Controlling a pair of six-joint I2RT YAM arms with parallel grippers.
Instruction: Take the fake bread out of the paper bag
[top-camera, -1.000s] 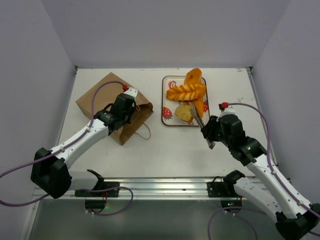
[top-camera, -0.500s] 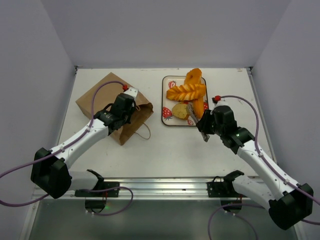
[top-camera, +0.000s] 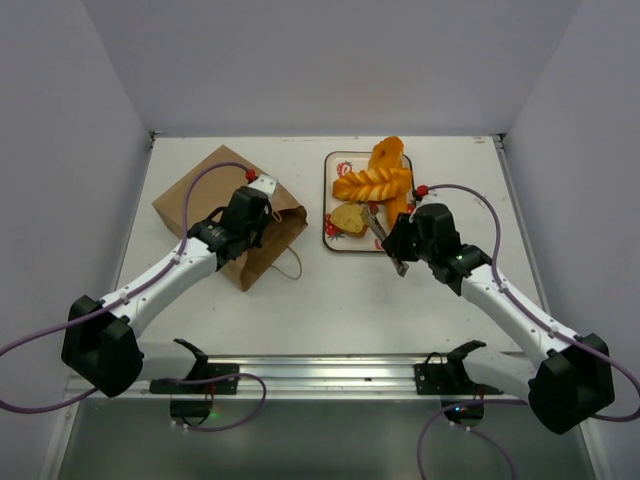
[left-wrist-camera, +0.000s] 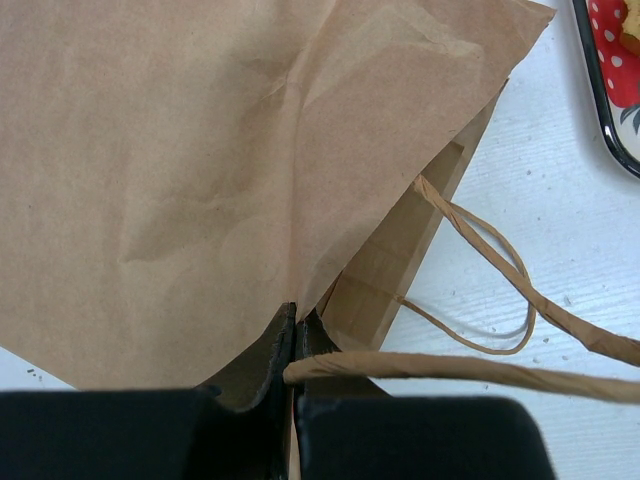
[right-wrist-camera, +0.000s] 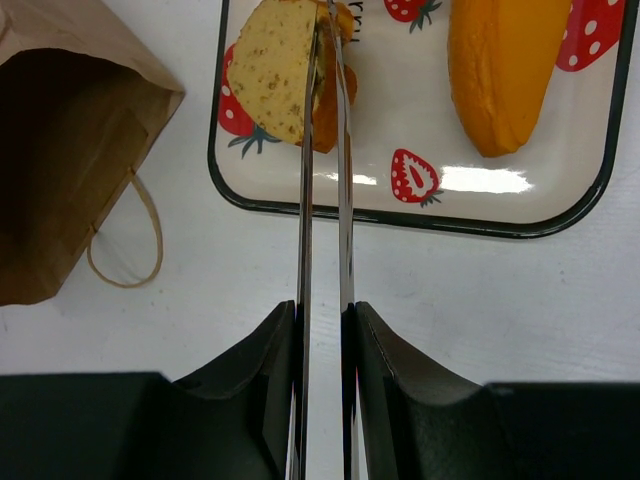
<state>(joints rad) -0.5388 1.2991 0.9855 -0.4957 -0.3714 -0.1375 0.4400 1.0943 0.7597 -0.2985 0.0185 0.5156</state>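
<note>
Right wrist: tongs (right-wrist-camera: 343, 220) touch fake bread (right-wrist-camera: 272, 70) on tray (right-wrist-camera: 420, 110).

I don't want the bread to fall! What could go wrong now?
The thin metal tongs in the right gripper pinch only the edge of the pale speckled bread slice over the strawberry-print tray, so it might slip out. The left gripper is shut on the edge of the brown paper bag; a pull could tear it.

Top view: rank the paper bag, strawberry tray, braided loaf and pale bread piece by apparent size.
1. paper bag
2. strawberry tray
3. braided loaf
4. pale bread piece
No two look close in size.
</note>
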